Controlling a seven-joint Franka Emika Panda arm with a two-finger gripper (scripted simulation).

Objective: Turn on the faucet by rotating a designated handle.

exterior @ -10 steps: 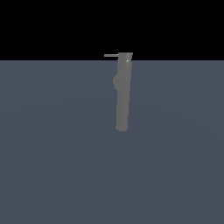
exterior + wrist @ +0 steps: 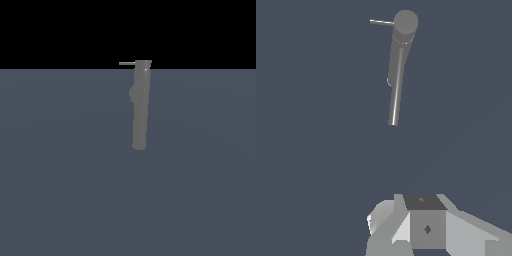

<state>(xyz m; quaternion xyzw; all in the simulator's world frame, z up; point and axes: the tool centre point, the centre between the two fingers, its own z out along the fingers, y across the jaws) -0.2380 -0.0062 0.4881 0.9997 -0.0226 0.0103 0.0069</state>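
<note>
1. Exterior view: the faucet [image 2: 140, 107] stands mid-floor; the handle [image 2: 127, 63] juts toward this view's left at its top. No arm is visible.
2. Wrist view: the gripper [image 2: 423, 227] sits well apart from the faucet [image 2: 398, 70]; jaw state cannot be told (fingertips unseen). Approach the handle [image 2: 381, 22] near its free tip, then push sideways.

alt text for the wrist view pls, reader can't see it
A long grey faucet column lies on a plain dark blue-grey surface, with a thin bar handle jutting sideways from its capped end. The pale, boxy gripper sits at the frame edge, well apart from the faucet and touching nothing.
</note>
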